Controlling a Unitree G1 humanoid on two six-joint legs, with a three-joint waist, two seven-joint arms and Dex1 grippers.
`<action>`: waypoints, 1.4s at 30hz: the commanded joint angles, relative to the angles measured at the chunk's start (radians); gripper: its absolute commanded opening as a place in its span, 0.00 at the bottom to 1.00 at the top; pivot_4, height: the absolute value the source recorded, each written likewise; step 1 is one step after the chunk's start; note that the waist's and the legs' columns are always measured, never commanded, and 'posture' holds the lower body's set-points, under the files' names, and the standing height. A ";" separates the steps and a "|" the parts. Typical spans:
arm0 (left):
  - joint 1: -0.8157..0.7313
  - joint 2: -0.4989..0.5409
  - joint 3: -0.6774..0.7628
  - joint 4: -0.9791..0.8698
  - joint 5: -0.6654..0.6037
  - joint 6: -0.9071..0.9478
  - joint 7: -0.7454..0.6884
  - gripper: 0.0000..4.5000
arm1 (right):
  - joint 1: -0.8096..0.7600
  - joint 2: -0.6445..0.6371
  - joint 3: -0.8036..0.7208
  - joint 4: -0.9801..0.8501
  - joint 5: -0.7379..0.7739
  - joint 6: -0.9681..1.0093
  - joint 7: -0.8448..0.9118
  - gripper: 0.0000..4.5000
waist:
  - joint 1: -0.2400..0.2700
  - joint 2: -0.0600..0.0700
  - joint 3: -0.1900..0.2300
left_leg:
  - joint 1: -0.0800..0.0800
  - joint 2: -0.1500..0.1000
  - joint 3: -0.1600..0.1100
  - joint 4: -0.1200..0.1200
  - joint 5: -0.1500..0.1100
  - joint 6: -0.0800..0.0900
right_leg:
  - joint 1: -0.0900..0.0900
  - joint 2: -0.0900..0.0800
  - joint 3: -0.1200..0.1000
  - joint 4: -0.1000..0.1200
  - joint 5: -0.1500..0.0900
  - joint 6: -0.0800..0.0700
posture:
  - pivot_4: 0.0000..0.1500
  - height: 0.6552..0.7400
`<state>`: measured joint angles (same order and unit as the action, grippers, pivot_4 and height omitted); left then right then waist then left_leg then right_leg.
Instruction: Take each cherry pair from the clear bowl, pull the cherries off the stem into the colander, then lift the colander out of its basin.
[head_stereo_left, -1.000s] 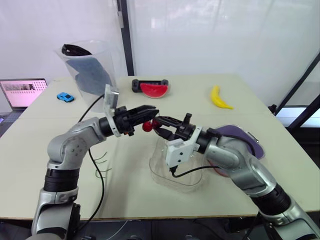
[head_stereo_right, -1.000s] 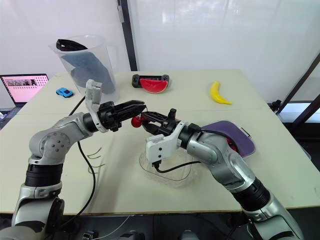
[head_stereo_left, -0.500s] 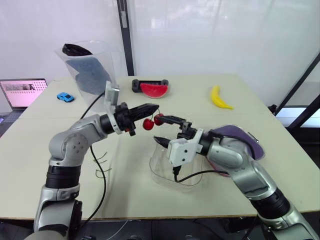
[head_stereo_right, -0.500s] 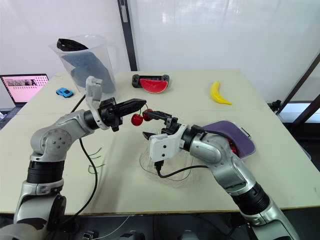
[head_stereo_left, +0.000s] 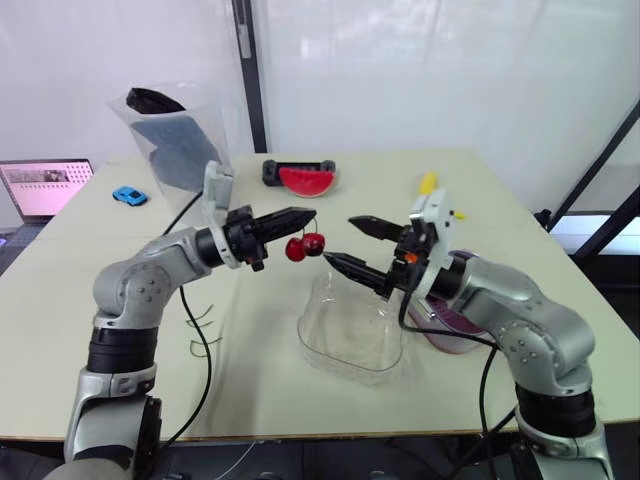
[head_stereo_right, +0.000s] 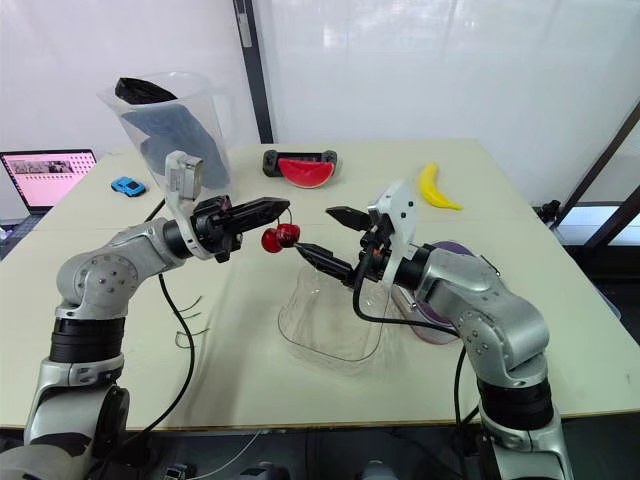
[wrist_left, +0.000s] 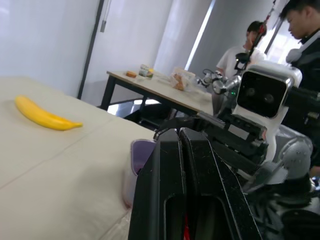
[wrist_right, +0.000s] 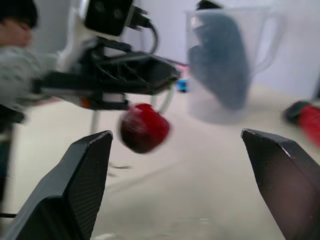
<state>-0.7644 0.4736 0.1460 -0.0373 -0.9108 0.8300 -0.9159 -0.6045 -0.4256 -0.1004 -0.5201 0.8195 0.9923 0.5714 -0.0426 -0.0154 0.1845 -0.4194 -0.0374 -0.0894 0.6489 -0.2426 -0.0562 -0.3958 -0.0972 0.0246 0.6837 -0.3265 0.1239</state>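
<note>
My left gripper (head_stereo_left: 306, 213) is shut on the green stem of a red cherry pair (head_stereo_left: 304, 246), which hangs above the table just left of the clear bowl (head_stereo_left: 350, 335). Both cherries are on the stem. My right gripper (head_stereo_left: 340, 239) is open, its two black fingers spread wide and pointing at the cherries from the right without touching them. In the right wrist view one cherry (wrist_right: 144, 128) hangs under the left gripper's fingertips (wrist_right: 165, 72). The purple colander (head_stereo_left: 445, 325) sits behind the right forearm, mostly hidden.
A banana (head_stereo_left: 430, 186), a watermelon slice (head_stereo_left: 305, 179), a clear jug with dark cloth (head_stereo_left: 175, 140), a blue toy car (head_stereo_left: 130, 194) and a laptop (head_stereo_left: 45, 185) lie at the back. Loose stems (head_stereo_left: 205, 322) lie on the table near the left arm. People stand beyond the table (wrist_left: 250, 35).
My right gripper opened wide near the cherries, with its wrist turned over. The left gripper kept the pair and shifted slightly.
</note>
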 joint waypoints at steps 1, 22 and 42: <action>-0.012 0.005 0.020 -0.064 -0.042 0.018 0.004 0.00 | -0.045 0.027 -0.039 -0.002 0.120 0.107 -0.093 0.98 | 0.001 0.000 0.000 | 0.000 0.000 0.000 0.000 0.000 0.000 | 0.000 0.000 0.000 0.000 0.000 0.000 | 1.00 1.00; -0.002 0.003 -0.003 -0.074 -0.033 0.010 0.000 0.00 | -0.081 0.068 -0.084 0.053 0.420 0.173 -0.368 0.34 | -0.001 0.000 0.000 | 0.000 -0.001 0.001 0.000 -0.003 0.005 | 0.000 0.000 0.000 0.000 0.000 0.000 | 1.00 1.00; -0.010 0.007 0.002 -0.058 -0.024 -0.009 -0.001 0.00 | -0.004 -0.095 -0.010 0.045 0.476 0.207 -0.314 0.15 | -0.001 0.000 0.000 | 0.000 -0.001 0.001 0.000 -0.004 0.007 | 0.000 0.000 0.000 0.000 0.000 0.000 | 1.00 1.00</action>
<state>-0.7592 0.4698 0.0990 -0.0813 -0.9255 0.8461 -0.9165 -0.6233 -0.5050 -0.1229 -0.4480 1.2803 1.1846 0.2441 -0.0436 -0.0154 0.1845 -0.4195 -0.0381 -0.0880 0.6492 -0.2467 -0.0490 -0.3960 -0.0970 0.0249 0.6833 -0.3265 0.1240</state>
